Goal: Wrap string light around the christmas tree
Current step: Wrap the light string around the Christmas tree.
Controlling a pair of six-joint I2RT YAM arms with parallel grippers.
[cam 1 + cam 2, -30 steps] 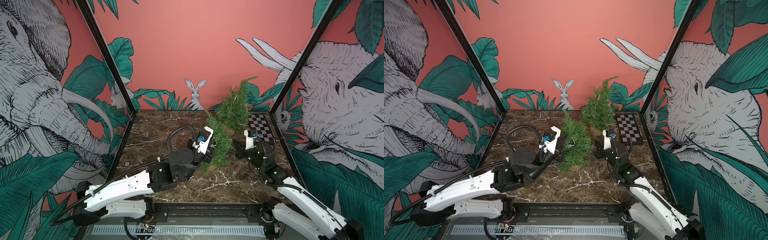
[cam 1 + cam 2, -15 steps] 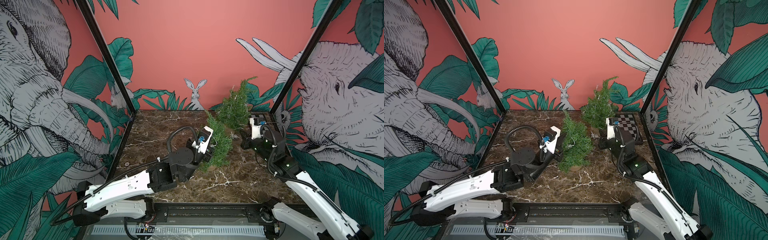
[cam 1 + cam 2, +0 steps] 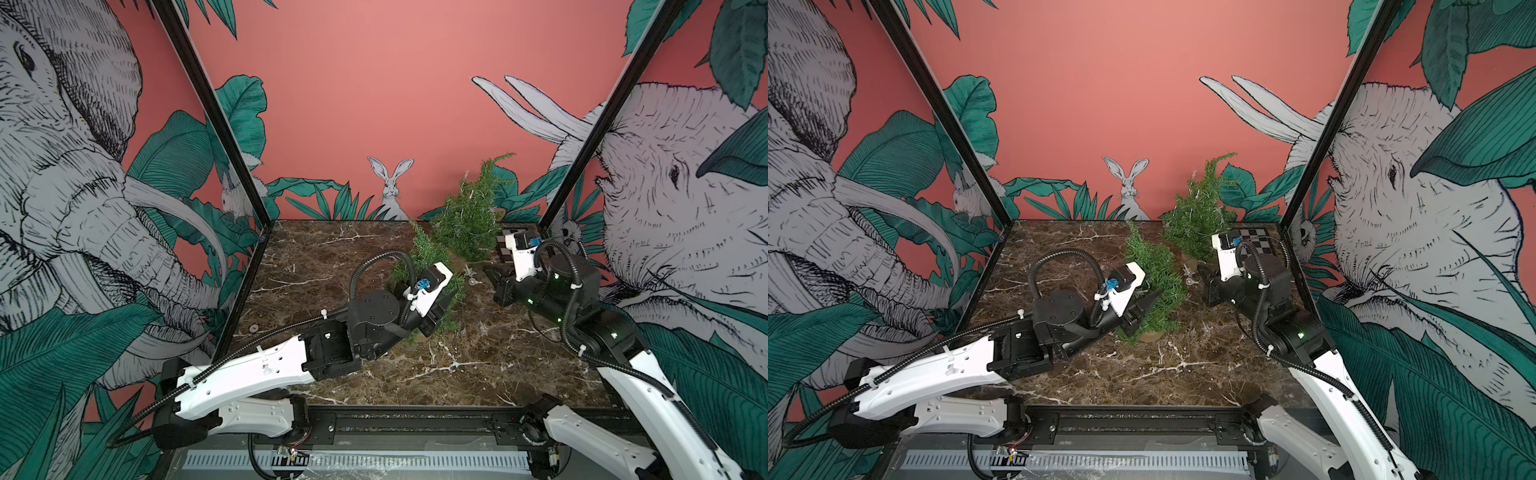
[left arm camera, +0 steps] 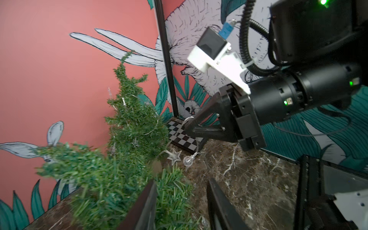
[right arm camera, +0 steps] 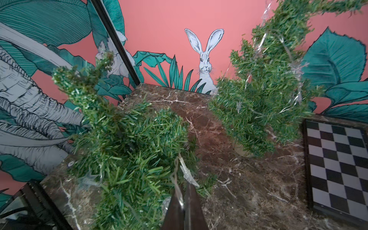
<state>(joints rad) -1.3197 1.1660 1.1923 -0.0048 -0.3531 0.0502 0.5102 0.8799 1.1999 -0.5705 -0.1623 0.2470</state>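
Observation:
Two small green christmas trees stand on the marble table in both top views: a near tree (image 3: 428, 257) (image 3: 1154, 266) and a far tree (image 3: 469, 216) (image 3: 1196, 220). The string light, a thin wire with clear stars, loops over the far tree (image 5: 264, 95) and trails across the near tree (image 5: 129, 151). My right gripper (image 5: 184, 191) (image 3: 492, 276) is shut on the wire (image 5: 175, 173), just right of the near tree. One star (image 4: 174, 156) and a bulb (image 4: 188, 160) hang on the wire above the table. My left gripper (image 4: 182, 191) (image 3: 1144, 311) is open at the near tree's lower left, with needles between its fingers.
A black-and-white checkerboard (image 3: 1260, 245) (image 5: 336, 159) lies at the back right corner, behind my right wrist. The enclosure's painted walls and black corner posts (image 3: 573, 166) close in the back and sides. Bare marble (image 3: 324, 257) spreads left of the trees.
My left gripper has opened beside the near tree. The right arm has risen and swung toward the back right, still shut on the wire.

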